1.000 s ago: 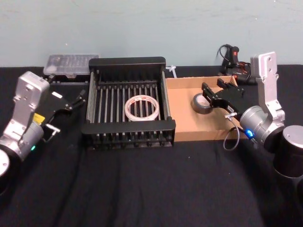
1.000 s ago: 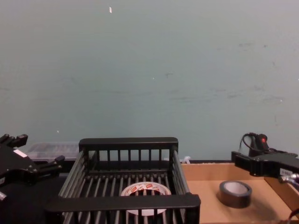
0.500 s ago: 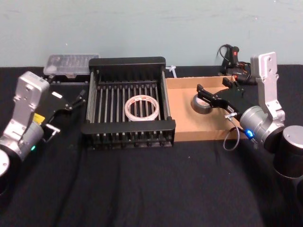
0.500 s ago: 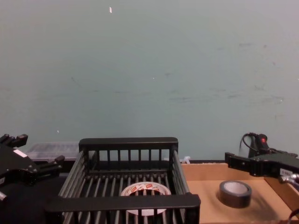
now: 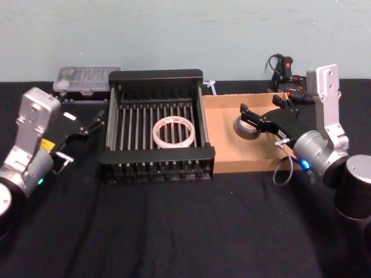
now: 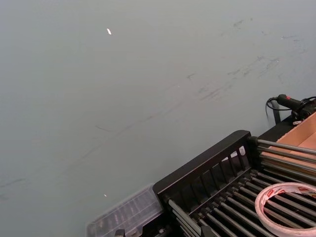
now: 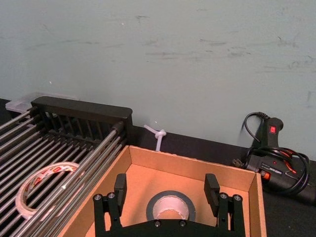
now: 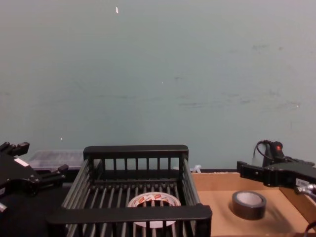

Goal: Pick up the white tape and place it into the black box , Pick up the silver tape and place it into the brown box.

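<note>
**Operator:** Where do your jaws stand, and where are the two rolls?

**Robot:** My right gripper hangs over the brown box, jaws spread wide with nothing between them. The silver tape lies flat on the cardboard floor directly under that gap, one finger to each side and above it, not touching. The white tape lies flat on the slatted floor of the black box, which stands touching the brown box on its left. My left gripper is parked just left of the black box, jaws parted and holding nothing.

**Operator:** So both are in place?

**Robot:** I judge so; each roll sits in its named box. What remains for me is to clear away.

**Operator:** What could spoil it from here?

**Robot:** My right fingers straddle the silver tape. If I dip or swing sideways while pulling off, a fingertip could catch the roll's rim and drag it toward the box wall or tip it on edge. The cardboard tray looks light, so a knock against its near wall could shove it against the black box. Behind the brown box lies a corded tool with a loose cable; a retreat that way risks a snag. Lifting straight up first seems safest.
</note>
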Action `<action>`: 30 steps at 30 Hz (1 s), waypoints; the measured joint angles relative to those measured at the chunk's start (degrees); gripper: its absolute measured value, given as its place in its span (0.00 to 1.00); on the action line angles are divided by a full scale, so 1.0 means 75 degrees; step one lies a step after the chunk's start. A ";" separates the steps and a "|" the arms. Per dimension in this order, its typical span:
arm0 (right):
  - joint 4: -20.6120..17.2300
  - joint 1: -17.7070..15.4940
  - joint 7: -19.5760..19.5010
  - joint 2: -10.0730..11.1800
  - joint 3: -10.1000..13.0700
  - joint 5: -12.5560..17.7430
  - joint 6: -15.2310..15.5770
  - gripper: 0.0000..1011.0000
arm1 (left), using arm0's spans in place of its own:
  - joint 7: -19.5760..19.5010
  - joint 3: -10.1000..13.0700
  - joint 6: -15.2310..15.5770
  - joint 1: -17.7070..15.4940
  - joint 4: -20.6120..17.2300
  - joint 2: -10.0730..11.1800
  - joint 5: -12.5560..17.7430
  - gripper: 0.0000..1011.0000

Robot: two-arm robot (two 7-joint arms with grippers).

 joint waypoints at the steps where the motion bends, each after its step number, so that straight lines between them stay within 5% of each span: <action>1: -0.0046 -0.0029 -0.0011 0.0000 0.0007 -0.0011 -0.0006 0.99 | 0.0000 0.0000 0.0000 0.0000 0.0000 0.0000 -0.0001 0.99; 30: -0.1723 -0.1763 -0.0709 -0.0088 0.0274 -0.1141 -0.0937 0.99 | 0.0000 0.0000 0.0000 0.0000 0.0000 0.0000 0.0000 0.99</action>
